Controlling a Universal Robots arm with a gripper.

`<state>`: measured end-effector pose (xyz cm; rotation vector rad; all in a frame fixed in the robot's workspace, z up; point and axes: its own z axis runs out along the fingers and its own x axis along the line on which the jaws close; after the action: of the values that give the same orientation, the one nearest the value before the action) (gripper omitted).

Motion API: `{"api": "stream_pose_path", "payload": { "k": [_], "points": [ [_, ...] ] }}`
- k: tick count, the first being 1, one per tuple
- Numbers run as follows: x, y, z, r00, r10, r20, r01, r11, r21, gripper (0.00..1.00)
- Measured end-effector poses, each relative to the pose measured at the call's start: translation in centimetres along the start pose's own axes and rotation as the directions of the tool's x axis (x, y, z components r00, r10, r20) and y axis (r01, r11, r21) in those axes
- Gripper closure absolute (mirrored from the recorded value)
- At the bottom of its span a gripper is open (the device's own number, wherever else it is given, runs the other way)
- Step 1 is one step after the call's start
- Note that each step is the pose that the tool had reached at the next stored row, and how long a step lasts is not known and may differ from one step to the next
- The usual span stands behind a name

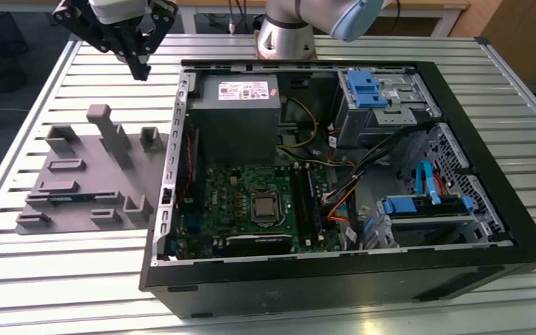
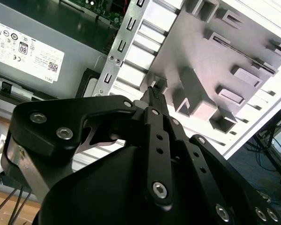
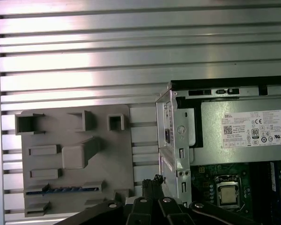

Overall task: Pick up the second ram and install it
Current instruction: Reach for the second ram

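Hanging over slatted table [image 1: 82, 279], gripper [image 1: 140, 70] sits high, near far corner of open computer case [image 1: 343, 279], by grey power supply [image 1: 235, 105]. Fingers pinched together in both wrist views [image 2: 154, 93] [image 3: 153, 180], nothing between them. Second ram [image 3: 61, 190] rests in long slot of grey fixture [image 3: 75, 126], near fixture's front edge [image 1: 68, 197]. Only thin blue top edge shows. Long side runs across, from exterior view's left to right, one end pointing at case. Gripper well apart from ram.
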<state>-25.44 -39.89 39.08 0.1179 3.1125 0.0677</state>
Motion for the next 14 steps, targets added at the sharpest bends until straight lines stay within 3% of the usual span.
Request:
{"api": "stream_pose_path", "payload": {
  "k": [14],
  "points": [
    [0.75,-0.06,0.0,1.0,0.0,-0.0001,0.0,1.0,0.0,0.89]
  ]
}}
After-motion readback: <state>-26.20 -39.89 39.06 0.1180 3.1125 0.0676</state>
